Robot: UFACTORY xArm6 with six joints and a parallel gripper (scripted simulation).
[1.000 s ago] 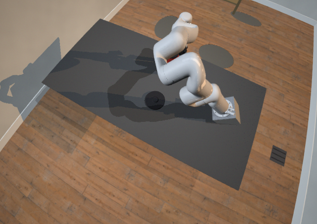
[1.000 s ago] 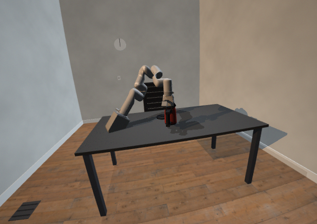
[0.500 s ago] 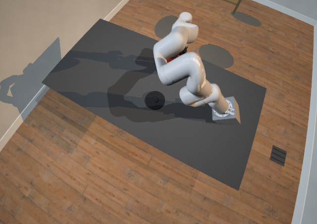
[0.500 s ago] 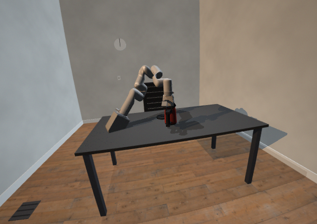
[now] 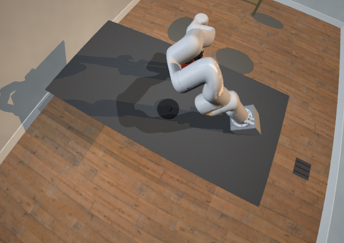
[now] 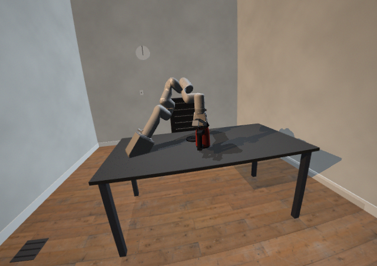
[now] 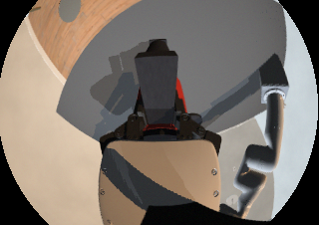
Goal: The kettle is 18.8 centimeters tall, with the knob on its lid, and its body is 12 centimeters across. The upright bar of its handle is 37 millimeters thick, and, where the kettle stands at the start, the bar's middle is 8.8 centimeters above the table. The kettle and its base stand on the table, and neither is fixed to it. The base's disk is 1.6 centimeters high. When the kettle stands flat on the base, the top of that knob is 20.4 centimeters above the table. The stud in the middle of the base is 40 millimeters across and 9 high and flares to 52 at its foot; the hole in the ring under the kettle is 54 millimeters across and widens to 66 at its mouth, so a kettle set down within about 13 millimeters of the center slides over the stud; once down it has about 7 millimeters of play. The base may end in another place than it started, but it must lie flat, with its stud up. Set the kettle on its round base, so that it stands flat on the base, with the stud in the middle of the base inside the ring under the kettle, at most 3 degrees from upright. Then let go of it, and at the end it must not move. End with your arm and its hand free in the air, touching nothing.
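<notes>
The red kettle [image 6: 203, 138] with its dark handle stands upright on or just above the black table, right of the arm's mount; I cannot tell if it touches the top. My gripper [image 6: 199, 128] comes down from above and is shut on the upright bar of the kettle's handle [image 7: 158, 88]. In the overhead view the arm hides the kettle except for a red sliver [image 5: 186, 64]. The round black base [image 5: 167, 108] lies flat with its stud up, apart from the kettle. It also shows in the front view [image 6: 190, 139], just behind and left of the kettle.
The arm's wedge-shaped mount [image 5: 244, 120] sits on the table near one short edge. A dark slatted chair [image 6: 182, 117] stands behind the table. The table's near edge is close in front of the kettle.
</notes>
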